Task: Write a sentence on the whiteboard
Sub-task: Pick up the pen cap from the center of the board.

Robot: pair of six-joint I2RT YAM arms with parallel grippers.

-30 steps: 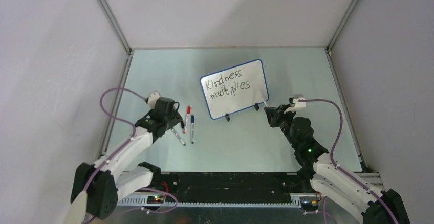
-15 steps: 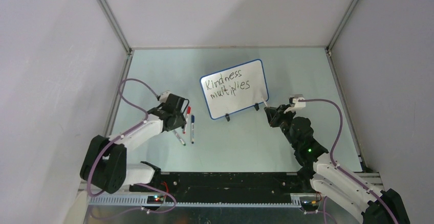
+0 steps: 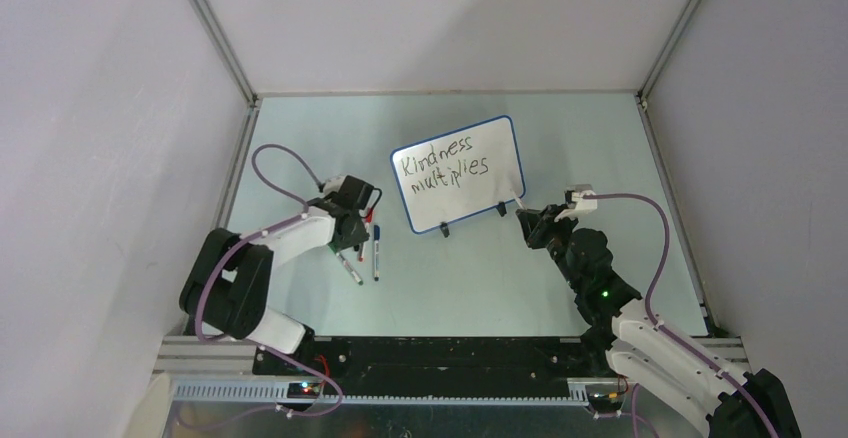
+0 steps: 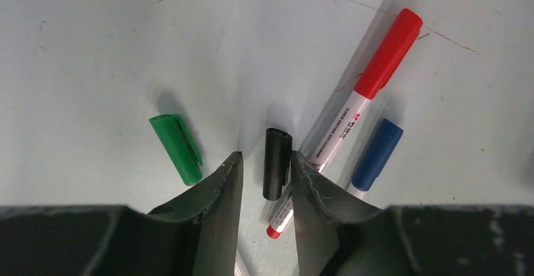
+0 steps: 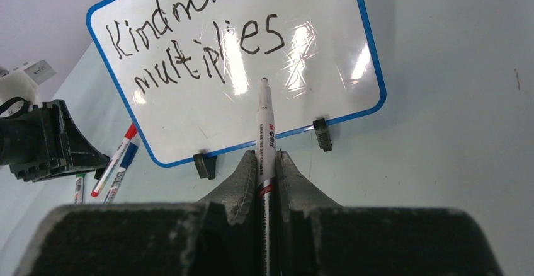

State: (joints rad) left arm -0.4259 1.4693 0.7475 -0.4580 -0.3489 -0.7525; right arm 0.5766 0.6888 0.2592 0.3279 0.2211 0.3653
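The whiteboard stands tilted on two black feet at mid-table, blue-rimmed. The sentence, "Kindness multiplies", runs across it in two black lines. My right gripper is shut on an uncapped black marker. Its tip points at the board's lower middle, a little short of the surface. My left gripper hovers low over the table left of the board. Its jaws are open around a black cap that lies against the right finger.
A green cap lies just left of the left fingers. A red-capped marker and a blue-capped marker lie to their right. The green cap's marker runs toward the arm bases. Grey walls enclose the table.
The left arm has reached down over the markers, and its jaws have narrowed around the black cap. The right arm, its marker and the board have not moved.
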